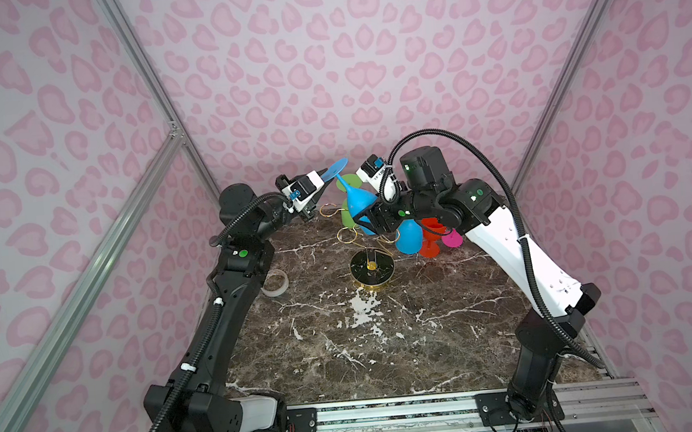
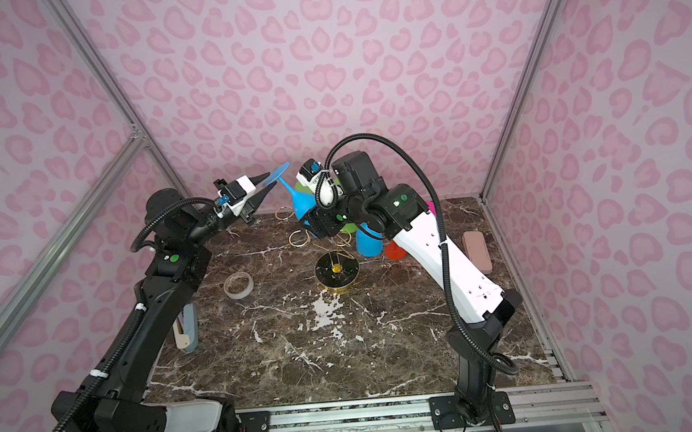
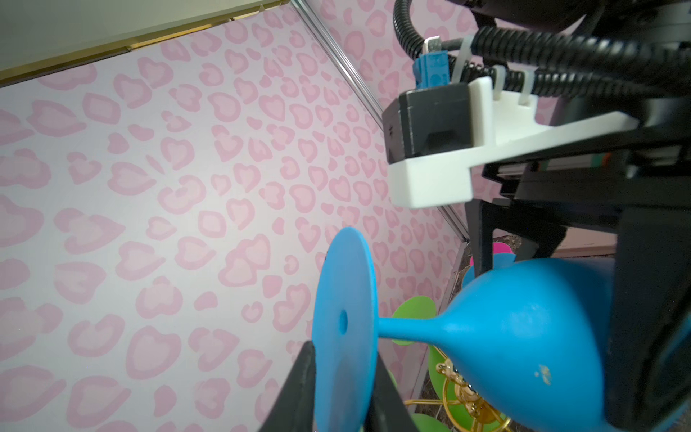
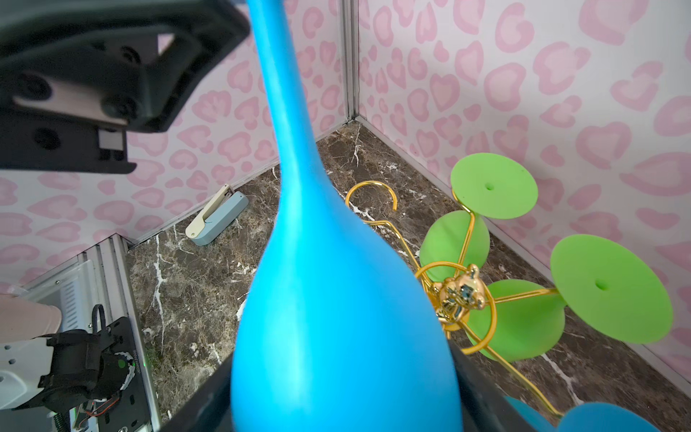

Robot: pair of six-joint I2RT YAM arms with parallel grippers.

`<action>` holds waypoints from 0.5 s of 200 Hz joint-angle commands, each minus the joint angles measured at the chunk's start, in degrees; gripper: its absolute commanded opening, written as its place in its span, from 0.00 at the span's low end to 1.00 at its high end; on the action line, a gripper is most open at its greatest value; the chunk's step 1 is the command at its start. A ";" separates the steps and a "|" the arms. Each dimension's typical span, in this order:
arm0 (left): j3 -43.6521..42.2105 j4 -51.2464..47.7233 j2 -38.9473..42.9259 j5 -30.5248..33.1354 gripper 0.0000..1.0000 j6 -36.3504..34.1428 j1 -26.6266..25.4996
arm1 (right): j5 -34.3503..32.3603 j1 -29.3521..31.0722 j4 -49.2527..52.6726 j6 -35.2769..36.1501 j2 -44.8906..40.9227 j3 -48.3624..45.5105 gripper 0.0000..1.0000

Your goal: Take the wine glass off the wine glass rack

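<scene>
The dark brown, white-veined marble surface (image 1: 345,350) spreads out nearest the camera head. A pale blue and cream stapler (image 2: 185,328) lies at its 8 o'clock edge. The gold wire wine glass rack (image 1: 372,269) stands near the middle on a round black gold-rimmed base, with its looped arms spreading above. A roll of clear tape (image 1: 275,282) sits at 9 o'clock from that base. A pink oblong case (image 2: 477,253) lies at 3 o'clock, by the right wall.

Beyond the base, toward 12 o'clock, the right tool (image 4: 344,396) holds a matte blue wine glass (image 1: 360,201) by its bowl. Its jaws stand wide, with one black finger on each side of the bowl's broad part. The glass is up in the air and tilted, foot uppermost. Its stem runs toward 11 o'clock, clear of the gold loops.

The left tool (image 3: 344,359) is at that foot. Its jaws are narrow, with one black fingertip (image 3: 299,389) on each face of the flat round foot, at the rim. Whether they press the foot or stand just off it cannot be told.

Farther back, lime green wine glasses (image 4: 493,185) hang bowl-down from loops on the rack's far side. At 2 o'clock from the base, partly behind the right arm, are a second blue glass (image 1: 408,237), a red glass (image 1: 431,242) and a pink glass (image 1: 453,238). The pink heart-spotted wall (image 1: 368,78) stands behind everything.
</scene>
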State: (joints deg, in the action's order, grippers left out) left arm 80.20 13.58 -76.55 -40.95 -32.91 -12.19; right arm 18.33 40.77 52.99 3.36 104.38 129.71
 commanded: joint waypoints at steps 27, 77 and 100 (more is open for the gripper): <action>1.40 1.89 -0.43 1.20 0.03 4.28 -0.13 | 1.55 0.18 -1.92 -2.09 -1.37 -2.22 0.81; 1.53 0.98 -1.00 7.75 0.03 12.36 -0.12 | 3.56 0.02 -13.47 -4.59 -11.81 -14.30 0.91; 1.36 0.42 -1.31 7.60 0.03 16.12 -0.03 | 3.67 -0.64 -21.68 -6.04 -19.80 -23.43 0.93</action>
State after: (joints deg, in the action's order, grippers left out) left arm 80.99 12.12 -77.47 -36.84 -22.00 -12.49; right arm 20.16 40.56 41.43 -0.51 90.06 112.38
